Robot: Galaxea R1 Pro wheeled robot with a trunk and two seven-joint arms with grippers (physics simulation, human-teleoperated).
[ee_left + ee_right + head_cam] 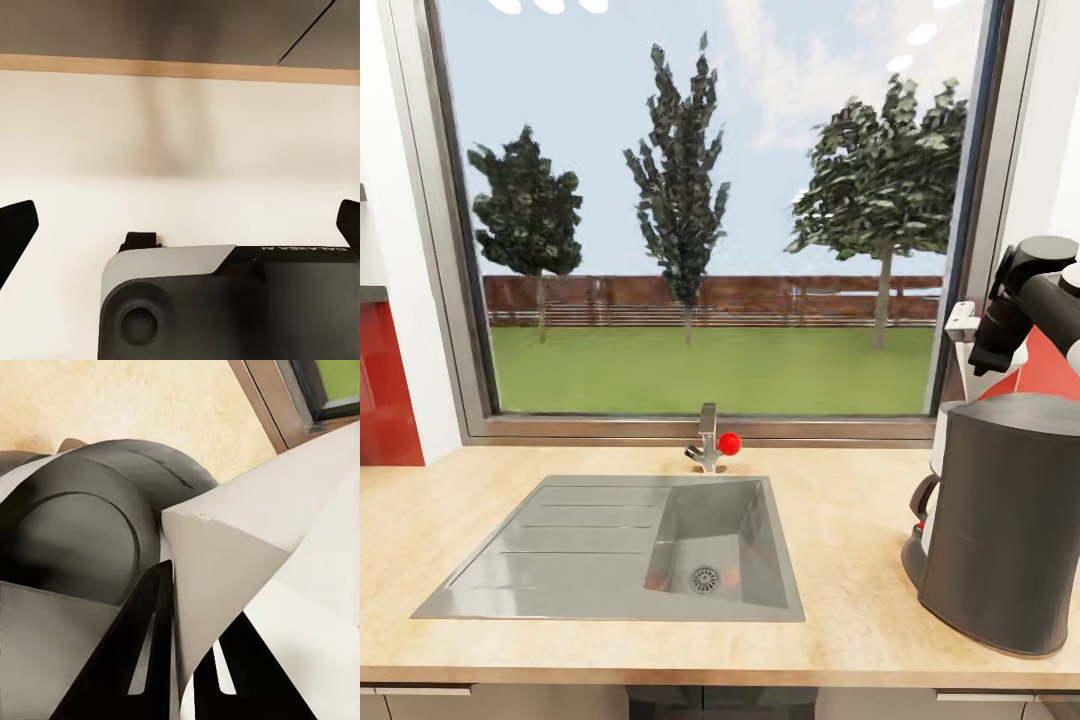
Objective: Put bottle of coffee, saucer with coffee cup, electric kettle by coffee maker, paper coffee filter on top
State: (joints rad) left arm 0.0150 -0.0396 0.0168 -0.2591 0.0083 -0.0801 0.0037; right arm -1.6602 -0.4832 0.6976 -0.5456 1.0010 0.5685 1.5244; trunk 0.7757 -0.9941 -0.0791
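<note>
**Desk:** What is happening at the kitchen worktop [840, 560]?

**Photographer:** The right gripper [176, 660] is hanging over the coffee maker [1010, 520], which is standing at the worktop's right end, beside the sink [620, 555] under the window [710, 200]. Its jaws are closing on the paper coffee filter [232, 577], pinching one fold of it between the two dark fingers [127, 660]. In the right wrist view the filter is fanning out just above the machine's round dark top.

**Desk:** And the left gripper [180, 225]?

**Photographer:** Its fingertips are sitting wide apart with nothing between them, over pale floor near a wooden edge.

**Desk:** How is that filter likely to behave?

**Photographer:** By the look of it, it is very light, thin and floppy, creasing rather than holding shape. A pinch on an edge or fold seems the sensible hold; squeezing harder is likely only to crumple it. Released off-centre, it could slide off the smooth lid.

**Desk:** The rest of the set?

**Photographer:** I am not seeing the bottle, saucer or cup here.
</note>
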